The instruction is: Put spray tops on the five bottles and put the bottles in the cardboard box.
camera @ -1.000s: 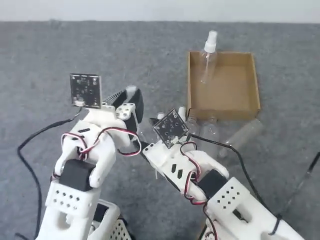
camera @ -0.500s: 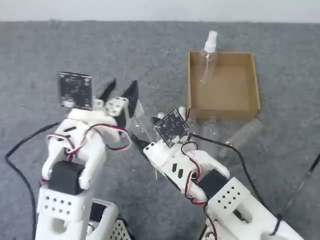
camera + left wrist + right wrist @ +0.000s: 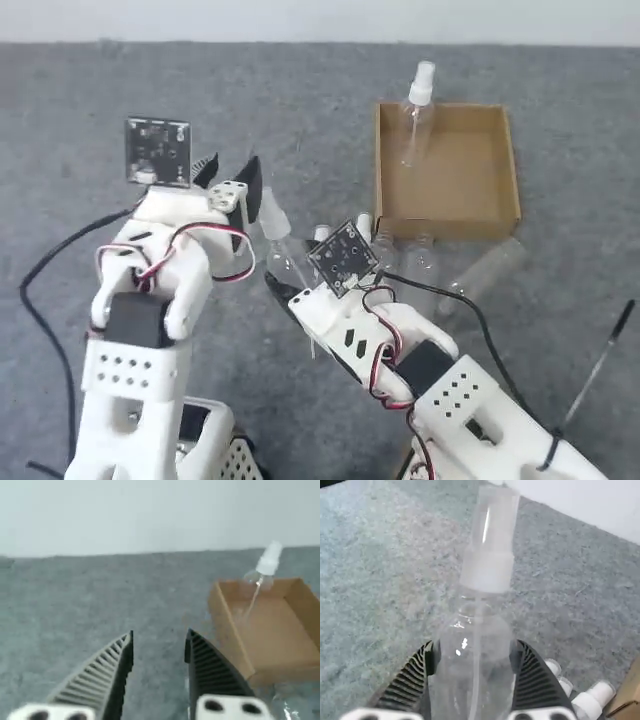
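My right gripper (image 3: 474, 655) is shut on a clear bottle (image 3: 487, 565) with a white spray top on it. From above, that bottle (image 3: 280, 245) stands up between the two arms. My left gripper (image 3: 230, 175) is open and holds nothing, just left of the bottle's top. Its toothed black fingers (image 3: 112, 675) stand apart. The cardboard box (image 3: 448, 228) lies at the right, and one topped bottle (image 3: 415, 115) stands inside it. The left wrist view shows the box (image 3: 227, 615) and that bottle (image 3: 262, 575) ahead.
Clear bottles (image 3: 492, 266) without tops lie on the grey carpet just in front of the box. Loose white spray tops (image 3: 590, 700) sit near them, beside my right arm. A black cable (image 3: 600, 365) crosses the carpet at the right.
My left gripper was shut at the bottle's top; it has opened, let go and drawn off to the left. The bottle stays in my right gripper.
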